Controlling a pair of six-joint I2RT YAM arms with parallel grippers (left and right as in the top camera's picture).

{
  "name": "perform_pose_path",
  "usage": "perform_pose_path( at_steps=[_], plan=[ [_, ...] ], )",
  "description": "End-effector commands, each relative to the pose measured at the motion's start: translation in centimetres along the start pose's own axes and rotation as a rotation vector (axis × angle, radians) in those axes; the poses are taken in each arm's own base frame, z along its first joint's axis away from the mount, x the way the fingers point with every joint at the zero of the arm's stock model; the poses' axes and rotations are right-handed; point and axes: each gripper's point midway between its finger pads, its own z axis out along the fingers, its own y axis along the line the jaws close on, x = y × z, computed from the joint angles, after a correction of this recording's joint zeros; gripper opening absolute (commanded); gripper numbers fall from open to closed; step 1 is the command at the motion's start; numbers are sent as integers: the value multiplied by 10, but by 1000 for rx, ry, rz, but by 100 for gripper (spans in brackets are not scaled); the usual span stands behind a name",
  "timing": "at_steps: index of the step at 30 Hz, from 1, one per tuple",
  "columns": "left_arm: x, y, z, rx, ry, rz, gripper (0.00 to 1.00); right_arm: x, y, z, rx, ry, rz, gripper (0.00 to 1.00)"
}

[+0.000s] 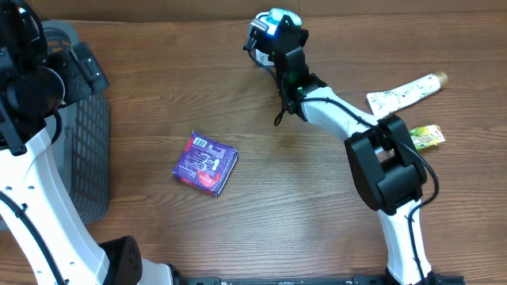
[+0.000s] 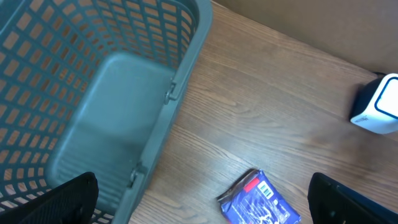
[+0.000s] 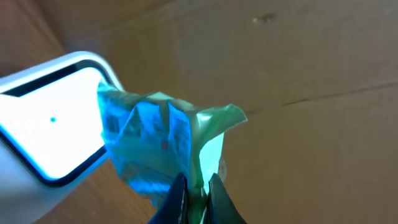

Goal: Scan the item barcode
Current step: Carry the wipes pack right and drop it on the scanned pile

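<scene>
My right jaws are clenched on the bottom of the green packet (image 3: 158,140), which stands up from them. The lit scanner window (image 3: 46,134) lies just beside it, leftward in my wrist view. My left jaws, released, are far off.

Crumpled green packet (image 3: 155,143) held before the lit scanner (image 3: 50,124)

Soft, even light from above falls on the wooden table (image 1: 309,214); a faint shadow lies close under the purple packet (image 1: 206,164). The scanner (image 3: 43,137) window glares white-blue, blown out, and tints the green packet (image 3: 155,143) cyan. The right wrist view is soft, the right gripper (image 3: 196,196) dark and blurred. In the left wrist view the left gripper (image 2: 202,186) shows only dark, unfocused fingers (image 2: 56,199) at the near corners.
</scene>
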Motion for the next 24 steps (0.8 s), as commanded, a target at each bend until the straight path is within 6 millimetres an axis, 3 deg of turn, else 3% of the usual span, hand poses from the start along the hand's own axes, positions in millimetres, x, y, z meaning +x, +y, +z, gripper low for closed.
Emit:
perform_pose_path(
  at_steps=[1,7,11,14,18,21,24],
  plan=[
    [0,1,1,-6,1,9,100,-16,-100,-44,127,19,296,4],
    [0,1,1,-6,1,9,100,-4,-131,-106,-15,93,579,4],
    [0,1,1,-6,1,9,99,-5,-124,-154,-244,102,807,4],
    [0,1,1,-6,1,9,100,5,-119,-184,-405,154,992,4],
    [0,1,1,-6,1,9,100,44,-116,-206,-528,307,1197,4],
    [0,1,1,-6,1,9,100,90,-110,-214,-581,467,1306,4],
    [0,1,1,-6,1,9,100,150,-107,-216,-554,655,1411,4]
  ],
)
